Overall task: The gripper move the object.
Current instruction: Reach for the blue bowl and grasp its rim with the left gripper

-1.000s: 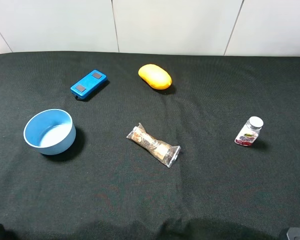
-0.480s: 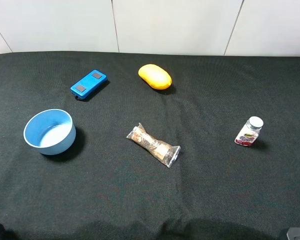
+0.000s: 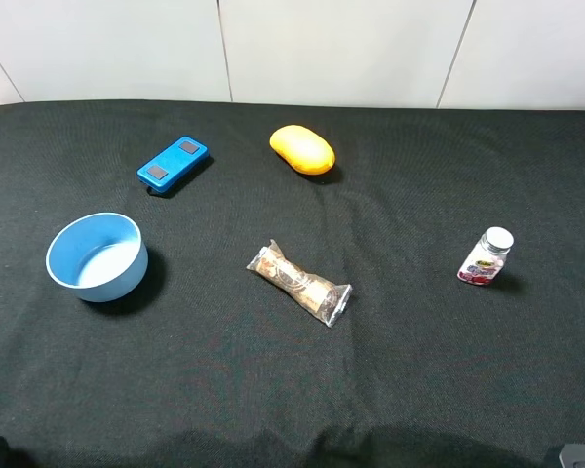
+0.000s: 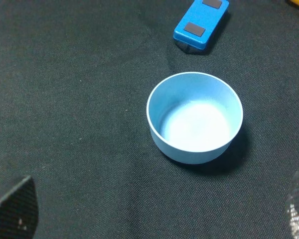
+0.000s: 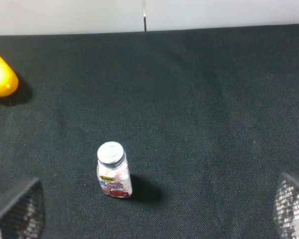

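The light blue bowl (image 3: 96, 256) stands upright and empty on the black cloth at the left; it also shows in the left wrist view (image 4: 194, 117). My left gripper (image 4: 158, 206) is open, its fingers (image 4: 17, 209) wide apart, and it hangs short of the bowl without touching it. My right gripper (image 5: 155, 208) is open and empty, its fingertips (image 5: 20, 209) at the frame's edges, above the cloth near a small bottle (image 5: 112, 171). In the exterior high view only corners of the arms show at the bottom edge.
A flat blue device (image 3: 173, 163) lies behind the bowl. A yellow mango (image 3: 302, 149) lies at the back centre. A wrapped snack bar (image 3: 300, 283) lies mid-table. The small white-capped bottle (image 3: 487, 256) stands at the right. A white wall (image 3: 322, 49) runs behind the table.
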Tool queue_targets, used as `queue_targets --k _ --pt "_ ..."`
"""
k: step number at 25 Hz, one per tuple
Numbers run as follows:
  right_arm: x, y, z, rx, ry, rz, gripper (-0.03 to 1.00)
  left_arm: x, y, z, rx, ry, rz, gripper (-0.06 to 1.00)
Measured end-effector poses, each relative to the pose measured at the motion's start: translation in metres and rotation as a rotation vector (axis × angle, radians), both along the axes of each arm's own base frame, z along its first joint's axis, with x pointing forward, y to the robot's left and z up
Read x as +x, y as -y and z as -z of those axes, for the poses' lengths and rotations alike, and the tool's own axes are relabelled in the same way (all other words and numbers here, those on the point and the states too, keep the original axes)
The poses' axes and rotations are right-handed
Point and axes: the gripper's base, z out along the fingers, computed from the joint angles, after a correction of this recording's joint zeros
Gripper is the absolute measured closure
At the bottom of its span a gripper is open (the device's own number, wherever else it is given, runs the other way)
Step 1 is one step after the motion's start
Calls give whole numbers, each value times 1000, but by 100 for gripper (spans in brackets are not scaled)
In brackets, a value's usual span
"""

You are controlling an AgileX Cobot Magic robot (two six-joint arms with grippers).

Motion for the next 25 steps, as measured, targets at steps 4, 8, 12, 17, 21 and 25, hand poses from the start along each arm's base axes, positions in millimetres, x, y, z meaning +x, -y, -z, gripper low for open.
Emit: queue_targets --k 4,8,12,17,21,25 --pt "0 0 0 0 0 0 27 0 0 0 0 0 0 -5" --pt "0 0 0 0 0 0 27 6 1 -2 -13 -40 8 -5" --pt "0 0 0 0 0 0 27 18 2 -12 -17 -110 12 -5" --pt "0 0 0 0 1 0 27 38 4 -22 -2 -210 52 -5" --pt "0 0 0 0 1 0 27 57 6 -28 2 -298 89 -5" --pt "0 0 0 0 1 0 27 77 7 -28 15 -392 119 -5"
